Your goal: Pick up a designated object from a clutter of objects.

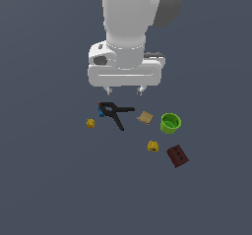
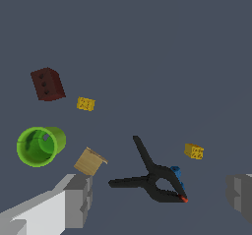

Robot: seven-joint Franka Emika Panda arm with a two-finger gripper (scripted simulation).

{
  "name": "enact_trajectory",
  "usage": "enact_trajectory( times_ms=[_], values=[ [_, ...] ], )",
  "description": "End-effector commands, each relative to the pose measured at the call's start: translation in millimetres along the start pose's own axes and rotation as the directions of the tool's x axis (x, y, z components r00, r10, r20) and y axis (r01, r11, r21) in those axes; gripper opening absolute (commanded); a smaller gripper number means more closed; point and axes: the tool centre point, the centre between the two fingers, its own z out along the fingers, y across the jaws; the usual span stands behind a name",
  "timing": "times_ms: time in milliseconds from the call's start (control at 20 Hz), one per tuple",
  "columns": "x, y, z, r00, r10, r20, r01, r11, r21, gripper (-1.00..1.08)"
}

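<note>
The designated object, a tiny golden-yellow block with dark spots, lies on the floor at the exterior view's left of the clutter, just beside the black spring clamp. My gripper hangs open above the clamp with nothing between its fingers. The block sits apart from the gripper, toward the exterior view's left and lower. A brighter lemon-yellow block lies on the other side of the clutter.
A tan square lies beside the clamp. A green cup stands past it, toward the exterior view's right. A dark red-brown block sits near the lemon-yellow block. The floor is plain dark grey.
</note>
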Motion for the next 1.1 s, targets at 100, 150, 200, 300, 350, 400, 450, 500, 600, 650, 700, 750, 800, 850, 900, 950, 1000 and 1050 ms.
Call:
enact_trajectory(
  times_ms=[100, 150, 200, 300, 350, 400, 450, 500, 600, 650, 700, 750, 800, 850, 900, 950, 1000, 1050],
  values=[
    [0, 1, 0, 1.0, 0.002, -0.001, -0.002, 1.0, 0.0, 1.0],
    [0, 3, 0, 1.0, 0.005, -0.003, -0.005, 1.0, 0.001, 1.0],
    [0, 5, -1, 1.0, 0.009, -0.006, -0.009, 1.0, 0.001, 1.0],
    [0, 10, -2, 1.0, 0.019, -0.014, -0.019, 1.0, 0.002, 1.0],
    [0, 13, -3, 1.0, 0.025, -0.018, -0.025, 1.0, 0.003, 1.0],
    [0, 15, -4, 0.999, 0.03, -0.021, -0.03, 1.0, 0.003, 1.0],
    [0, 17, -5, 0.999, 0.033, -0.024, -0.033, 0.999, 0.003, 1.0],
    [0, 17, -6, 0.999, 0.035, -0.025, -0.035, 0.999, 0.003, 1.0],
    [0, 18, -7, 0.999, 0.037, -0.027, -0.037, 0.999, 0.003, 1.0],
    [0, 18, -8, 0.999, 0.037, -0.027, -0.037, 0.999, 0.003, 1.0],
    [0, 17, -7, 0.999, 0.036, -0.026, -0.036, 0.999, 0.003, 1.0],
    [0, 18, -5, 0.999, 0.036, -0.025, -0.035, 0.999, 0.003, 1.0],
    [0, 19, -4, 0.999, 0.036, -0.025, -0.036, 0.999, 0.004, 1.0],
    [1, 20, -1, 0.999, 0.036, -0.024, -0.036, 0.999, 0.005, 1.0],
    [1, 22, 2, 0.999, 0.037, -0.024, -0.037, 0.999, 0.006, 1.0],
    [1, 24, 5, 0.999, 0.038, -0.024, -0.038, 0.999, 0.007, 1.0],
    [1, 26, 9, 0.999, 0.04, -0.023, -0.039, 0.999, 0.009, 1.0],
    [2, 29, 14, 0.999, 0.041, -0.023, -0.041, 0.999, 0.01, 1.0]
  ],
)
